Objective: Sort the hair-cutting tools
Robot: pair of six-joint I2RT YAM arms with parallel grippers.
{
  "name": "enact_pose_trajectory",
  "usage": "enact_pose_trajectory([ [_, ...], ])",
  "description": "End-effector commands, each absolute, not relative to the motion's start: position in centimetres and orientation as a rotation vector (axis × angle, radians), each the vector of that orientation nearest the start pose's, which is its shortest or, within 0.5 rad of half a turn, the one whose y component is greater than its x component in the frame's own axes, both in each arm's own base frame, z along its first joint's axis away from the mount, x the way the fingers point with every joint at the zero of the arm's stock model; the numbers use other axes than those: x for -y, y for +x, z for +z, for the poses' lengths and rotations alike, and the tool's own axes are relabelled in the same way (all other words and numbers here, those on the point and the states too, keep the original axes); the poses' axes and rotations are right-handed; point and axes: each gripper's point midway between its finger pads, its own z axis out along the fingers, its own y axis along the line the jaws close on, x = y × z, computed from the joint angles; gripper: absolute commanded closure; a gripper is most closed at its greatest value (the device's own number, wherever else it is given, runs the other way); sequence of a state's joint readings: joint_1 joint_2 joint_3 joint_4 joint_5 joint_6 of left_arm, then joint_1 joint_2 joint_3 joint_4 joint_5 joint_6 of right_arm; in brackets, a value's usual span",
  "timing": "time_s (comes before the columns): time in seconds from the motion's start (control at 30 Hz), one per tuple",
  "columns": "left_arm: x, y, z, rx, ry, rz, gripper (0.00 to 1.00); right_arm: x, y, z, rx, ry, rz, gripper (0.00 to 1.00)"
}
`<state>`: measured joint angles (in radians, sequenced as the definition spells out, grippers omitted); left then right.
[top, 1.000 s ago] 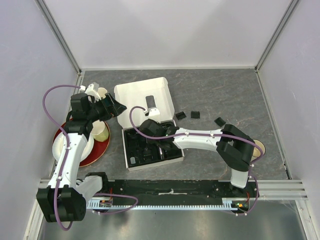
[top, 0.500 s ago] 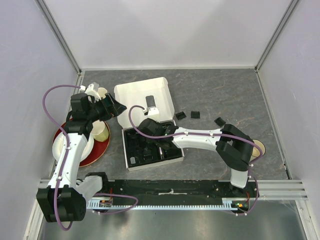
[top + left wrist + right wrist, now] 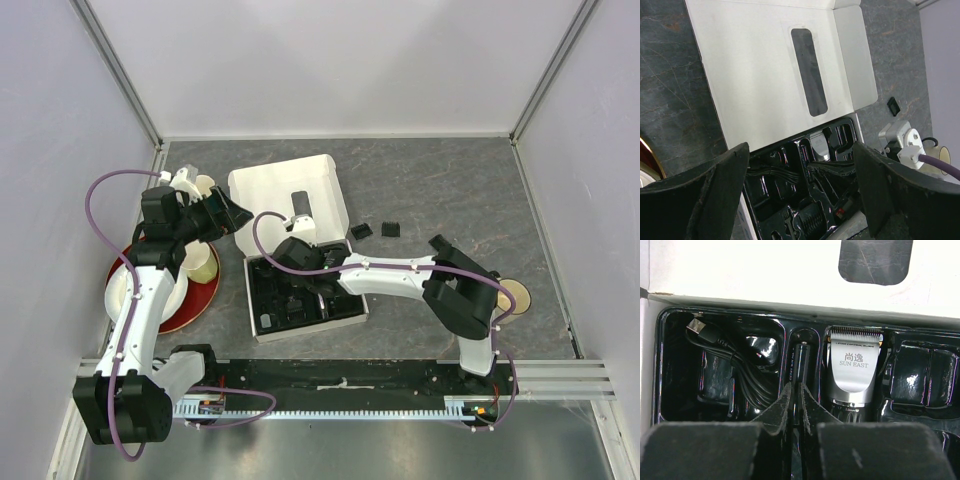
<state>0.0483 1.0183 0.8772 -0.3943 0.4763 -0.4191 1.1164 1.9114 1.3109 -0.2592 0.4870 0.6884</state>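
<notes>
The silver-and-black clipper (image 3: 852,365) lies in the black tray (image 3: 262,325) of the white box, its blade toward the lid. In the narrow slot beside it lies a slim black stick (image 3: 799,357). My right gripper (image 3: 795,390) reaches down into the tray (image 3: 790,311) and its fingertips are pinched on that stick. In the top view the right gripper (image 3: 300,270) sits over the tray's middle. A black cable (image 3: 720,347) fills the left compartment. Three small black comb guards (image 3: 361,230) (image 3: 390,229) lie on the table. My left gripper (image 3: 235,215) hovers open left of the box lid.
The white box lid (image 3: 285,190) lies flat behind the tray. A red plate (image 3: 200,300) with cream mugs (image 3: 200,262) stands at the left under the left arm. A cream mug (image 3: 518,297) sits by the right arm's base. Grey walls close in three sides.
The right gripper's fingers have come together on the slim stick in the tray, and the right arm has shifted slightly left. The left arm has not moved.
</notes>
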Motion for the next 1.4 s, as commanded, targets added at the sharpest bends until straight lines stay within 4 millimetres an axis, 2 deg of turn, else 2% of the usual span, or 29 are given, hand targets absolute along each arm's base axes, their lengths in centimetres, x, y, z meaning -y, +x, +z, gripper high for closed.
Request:
enact_pose_trajectory([
  [0.0,8.3,31.0,22.7,-2.072,-0.163,-0.732,0.10,-40.6,25.8,6.1,-2.341,-0.292,0.311,0.90],
  [0.1,8.3,31.0,22.7,-2.073,-0.161,-0.734,0.10,-40.5,26.2,8.0,-2.303,-0.282,0.315,0.88],
  [0.17,8.3,30.9,22.7,-2.072,-0.161,-0.735,0.10,-40.4,26.7,10.3,-2.263,-0.270,0.321,0.85],
  [0.23,8.3,31.0,22.7,-2.073,-0.160,-0.733,0.10,-40.1,27.6,12.6,-2.209,-0.250,0.302,0.72],
  [0.27,8.3,31.0,22.8,-2.070,-0.159,-0.734,0.10,-39.3,28.0,14.0,-2.178,-0.255,0.273,0.66],
  [0.3,8.3,31.0,22.7,-2.073,-0.161,-0.732,0.10,-38.8,28.4,14.8,-2.156,-0.248,0.248,0.54],
  [0.37,8.3,31.0,22.7,-2.072,-0.161,-0.734,0.10,-36.6,29.6,17.1,-2.101,-0.205,0.169,0.45],
  [0.5,8.3,31.0,22.6,-2.076,-0.163,-0.735,0.10,-32.0,31.7,18.2,-2.099,-0.103,0.109,0.37],
  [0.53,8.3,31.0,22.6,-2.076,-0.162,-0.737,0.10,-30.6,31.8,17.4,-2.116,-0.091,0.084,0.36],
  [0.57,8.4,31.0,22.6,-2.076,-0.161,-0.738,0.10,-28.8,32.7,18.0,-2.117,-0.044,0.083,0.35],
  [0.6,8.4,31.0,22.7,-2.075,-0.160,-0.738,0.10,-27.4,32.8,16.9,-2.140,-0.029,0.057,0.33],
  [0.63,8.4,31.0,22.7,-2.075,-0.160,-0.738,0.10,-26.2,33.0,16.7,-2.149,-0.004,0.046,0.32],
  [0.67,8.3,31.0,22.7,-2.073,-0.161,-0.736,0.10,-24.0,33.9,17.1,-2.147,0.061,0.029,0.31],
  [0.7,8.3,31.0,22.6,-2.075,-0.163,-0.735,0.10,-22.5,33.8,16.2,-2.168,0.083,0.003,0.30],
  [0.77,8.3,31.0,22.6,-2.075,-0.162,-0.734,0.10,-19.1,34.4,16.2,-2.170,0.168,-0.034,0.29],
  [0.8,8.3,31.0,22.6,-2.076,-0.164,-0.734,0.10,-17.7,34.2,15.4,-2.185,0.190,-0.062,0.29],
  [0.83,8.3,31.0,22.6,-2.076,-0.165,-0.732,0.10,-16.4,34.2,15.6,-2.182,0.227,-0.068,0.28],
  [0.87,8.3,31.1,22.6,-2.076,-0.164,-0.734,0.10,-14.4,34.6,15.4,-2.181,0.284,-0.098,0.27],
  [0.9,8.4,31.0,22.6,-2.078,-0.163,-0.739,0.10,-13.2,34.2,14.5,-2.198,0.305,-0.123,0.24],
  [0.93,8.4,31.1,22.5,-2.080,-0.166,-0.741,0.10,-12.1,34.1,14.5,-2.197,0.349,-0.132,0.21],
  [0.97,8.4,31.0,22.5,-2.080,-0.164,-0.744,0.10,-10.4,34.3,14.1,-2.198,0.407,-0.159,0.13],
  [1.03,8.4,31.0,22.5,-2.082,-0.168,-0.743,0.10,-8.8,33.9,13.0,-2.222,0.453,-0.174,0.09],
  [1.07,8.4,31.0,22.5,-2.081,-0.167,-0.743,0.10,-7.3,34.0,12.5,-2.227,0.498,-0.196,0.07],
  [1.13,8.4,31.0,22.6,-2.078,-0.167,-0.741,0.10,-6.3,33.8,11.0,-2.270,0.530,-0.208,0.07],
  [1.17,8.4,31.0,22.5,-2.079,-0.167,-0.741,0.10,-5.1,33.9,10.4,-2.278,0.577,-0.224,0.06],
  [1.23,8.4,31.0,22.5,-2.079,-0.165,-0.744,0.10,-4.3,34.0,9.1,-2.313,0.616,-0.239,0.06],
  [1.37,8.4,31.1,22.4,-2.081,-0.168,-0.742,0.10,-2.1,34.4,7.9,-2.298,0.764,-0.264,0.04],
])
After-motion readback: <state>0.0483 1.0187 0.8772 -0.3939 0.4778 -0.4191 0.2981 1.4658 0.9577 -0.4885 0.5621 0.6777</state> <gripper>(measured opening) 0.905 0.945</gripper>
